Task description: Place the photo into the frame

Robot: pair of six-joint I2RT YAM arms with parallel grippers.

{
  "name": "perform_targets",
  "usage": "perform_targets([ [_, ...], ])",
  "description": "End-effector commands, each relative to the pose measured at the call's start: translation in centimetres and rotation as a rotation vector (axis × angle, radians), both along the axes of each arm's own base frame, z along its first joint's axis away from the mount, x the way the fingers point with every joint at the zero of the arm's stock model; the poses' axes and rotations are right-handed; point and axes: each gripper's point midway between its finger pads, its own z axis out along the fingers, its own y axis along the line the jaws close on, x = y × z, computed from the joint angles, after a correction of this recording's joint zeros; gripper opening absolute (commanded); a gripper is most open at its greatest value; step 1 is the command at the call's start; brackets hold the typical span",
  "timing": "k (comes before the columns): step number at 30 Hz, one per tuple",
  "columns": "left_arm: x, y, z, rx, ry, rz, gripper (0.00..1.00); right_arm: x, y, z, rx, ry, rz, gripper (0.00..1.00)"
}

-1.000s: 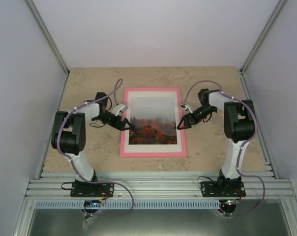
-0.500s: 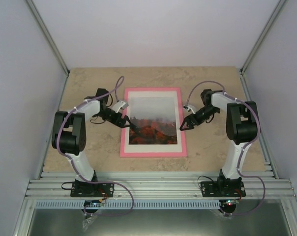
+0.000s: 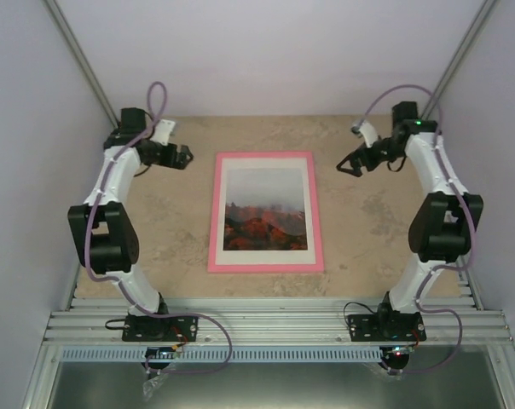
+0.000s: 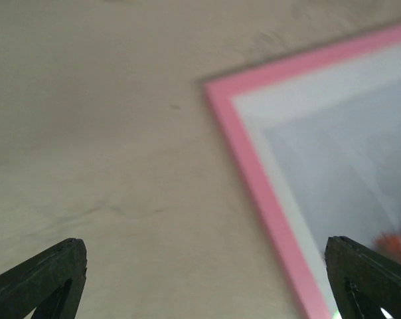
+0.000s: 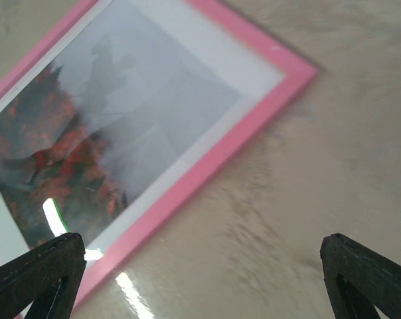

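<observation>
The pink frame (image 3: 265, 267) lies flat in the middle of the table with the photo (image 3: 266, 209) inside it, picture side up. My left gripper (image 3: 186, 157) is raised at the far left, open and empty, apart from the frame's far left corner (image 4: 217, 90). My right gripper (image 3: 345, 166) is raised at the far right, open and empty, apart from the frame's far right corner (image 5: 300, 70). The photo also shows in the right wrist view (image 5: 87, 139) and in the left wrist view (image 4: 346, 159).
The beige stone-patterned table top (image 3: 155, 239) is bounded by white walls on the left, right and back. An aluminium rail (image 3: 274, 324) runs along the near edge, where both arm bases are bolted.
Both grippers have lifted off the frame's side edges and drawn back toward the far corners of the table. The frame and photo have stayed in place.
</observation>
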Motion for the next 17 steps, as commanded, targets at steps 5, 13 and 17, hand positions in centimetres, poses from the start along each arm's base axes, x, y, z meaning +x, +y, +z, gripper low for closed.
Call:
perform_targets([
  [5,0.4,8.6,2.6,0.032,-0.084,0.393,0.99,0.5,-8.4,0.6,0.086,-0.041,-0.208,0.98],
  [13,-2.4,8.1,-1.3,-0.013,-0.022,0.427,0.99,-1.8,-10.4,-3.2,0.154,0.016,-0.308,0.98],
  [17,-2.5,8.0,-1.4,-0.021,-0.021,0.432,0.99,-2.4,-10.1,-3.3,0.164,0.011,-0.319,0.98],
])
